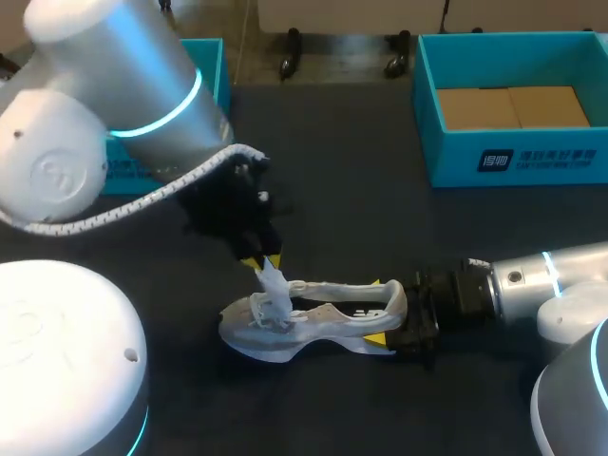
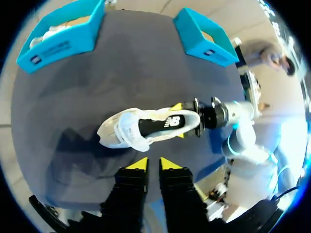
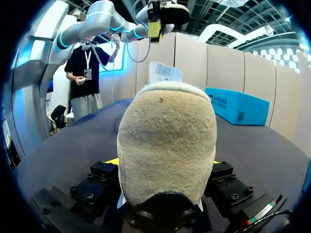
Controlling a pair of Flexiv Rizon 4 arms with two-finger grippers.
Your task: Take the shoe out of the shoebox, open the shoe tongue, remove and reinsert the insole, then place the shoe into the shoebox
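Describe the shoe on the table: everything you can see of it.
The shoe is a white, mesh-looking sneaker that rests on the dark table with its opening upward and its toe toward my left arm. A dark insole shows inside, and the tongue stands pulled up. The right gripper is shut on its beige, suede-like heel from both sides. The left gripper hangs nearly shut near the tongue; it does not touch it.

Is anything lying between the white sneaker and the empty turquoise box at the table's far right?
Nothing visible does. Only bare dark table lies between the white mesh sneaker and the turquoise box with the brown cardboard floor. The right gripper holds the heel from the side.
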